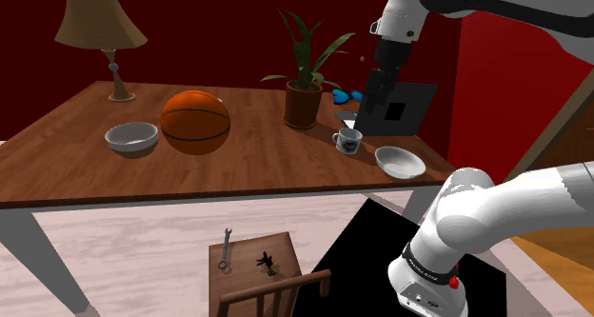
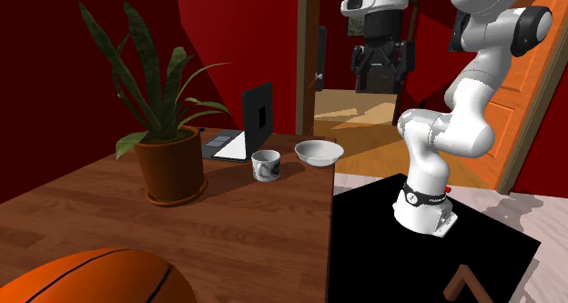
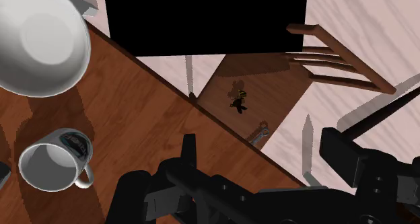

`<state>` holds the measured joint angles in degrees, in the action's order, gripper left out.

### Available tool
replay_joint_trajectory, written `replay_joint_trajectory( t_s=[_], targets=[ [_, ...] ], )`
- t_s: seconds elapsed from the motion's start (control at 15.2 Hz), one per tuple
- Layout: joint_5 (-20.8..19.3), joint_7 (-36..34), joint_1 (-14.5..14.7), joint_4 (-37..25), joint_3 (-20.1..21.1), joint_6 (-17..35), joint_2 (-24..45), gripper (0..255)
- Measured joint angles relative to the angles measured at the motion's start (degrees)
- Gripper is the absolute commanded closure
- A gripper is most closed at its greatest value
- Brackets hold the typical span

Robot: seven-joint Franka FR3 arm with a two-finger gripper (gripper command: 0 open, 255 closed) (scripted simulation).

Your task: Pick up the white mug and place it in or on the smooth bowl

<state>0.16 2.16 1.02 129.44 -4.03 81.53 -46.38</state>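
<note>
Claw (image 1: 373,104) is open. In the wrist view your fingers (image 3: 188,152) stand well apart, with the table (image 3: 155,122) edge and the floor below showing between them. They touch nothing.

The claw hangs high over the table, above the mug (image 1: 347,141). The mug sits lower, a little to the shoulder view's left of the claw. In the wrist view it lies off beyond one finger, outside the gap and well apart from both tips.

The mug is white with a dark print on its side. It stands upright, mouth up, on the table near the edge that faces the stand (image 2: 419,247). In the wrist view its handle points toward the claw's side.

Everything else, placed from the mug:
- Bowl (image 1: 399,161): white, smooth, upright. It is just beside the mug at the shoulder view's right, not touching it.
- Laptop (image 1: 405,110): open, behind the mug.
- Plant (image 1: 305,87): near the mug, back and to the shoulder view's left.
- Blue thing (image 1: 345,96): behind the mug, between plant and laptop. You can't tell what it is.
- Basketball (image 1: 195,122): well apart from the mug, at the shoulder view's left.
- Grey bowl (image 1: 131,137): past the ball, just beside it.
- Lamp (image 1: 100,29): farthest from the mug, at the far corner.
- Chair (image 1: 257,267): on the floor below the mug's table edge, with a wrench (image 1: 226,248) and a small dark item on its seat.
</note>
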Motion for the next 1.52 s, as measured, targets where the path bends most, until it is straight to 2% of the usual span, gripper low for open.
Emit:
replay_joint_trajectory(
  t_s=[0.2, 0.79, 1.19, 1.52],
  targets=[
    [-0.7, 1.0, -0.3, 1.1, -1.0, 1.5, 0.6, 0],
    [-6.4, 10.1, -2.9, 4.3, -10.7, 12.5, 8.6, 0],
    [-7.9, 16.2, -3.7, 2.3, -17.2, 20.0, 18.1, 0],
    [-7.2, 21.7, -4.1, -0.5, -22.4, 25.4, 26.6, 0]
  ],
)
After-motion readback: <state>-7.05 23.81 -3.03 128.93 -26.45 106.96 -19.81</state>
